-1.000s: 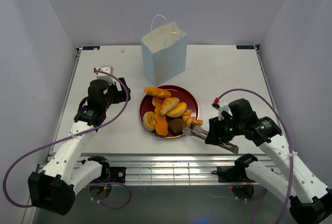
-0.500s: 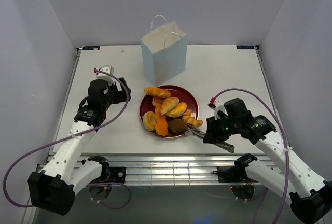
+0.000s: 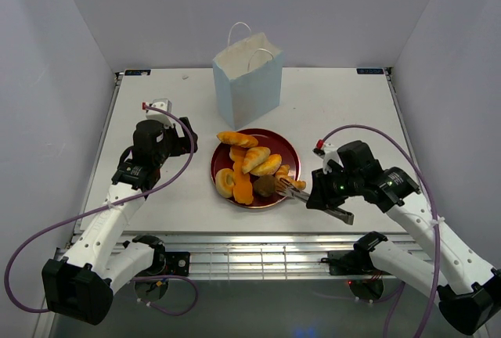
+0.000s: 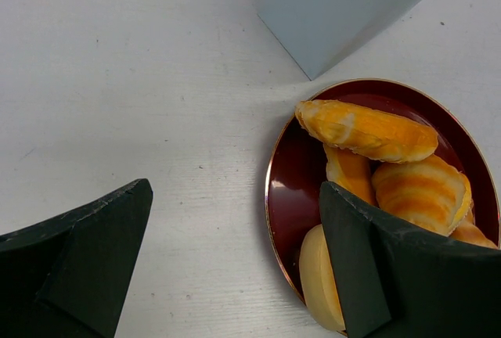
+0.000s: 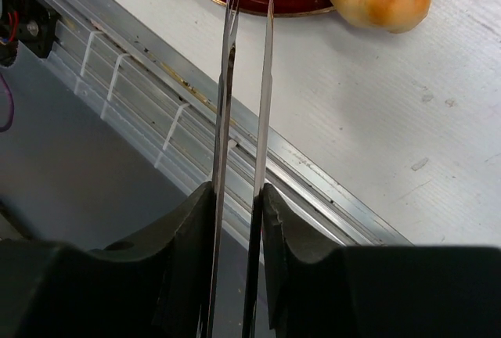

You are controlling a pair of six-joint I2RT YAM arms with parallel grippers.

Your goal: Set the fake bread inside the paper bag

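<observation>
Here the right gripper [image 5: 235, 194] pinches metal tongs [image 5: 264, 72] nearly shut, tips touching the dark brown pastry [image 3: 265, 186] at five o'clock on the red plate [image 3: 290, 147].

On my feed, a white bench [image 3: 344, 111] sits boxed in by plain pale grey walls [image 3: 47, 80] at the left, back and right. An aluminium rail [image 3: 258, 248] runs along its near edge, with grey floor [image 3: 266, 307] below. Light is soft and even.

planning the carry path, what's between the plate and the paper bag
Only a bare strip of white table between the red plate and the paper bag; the top view shows it.
</observation>
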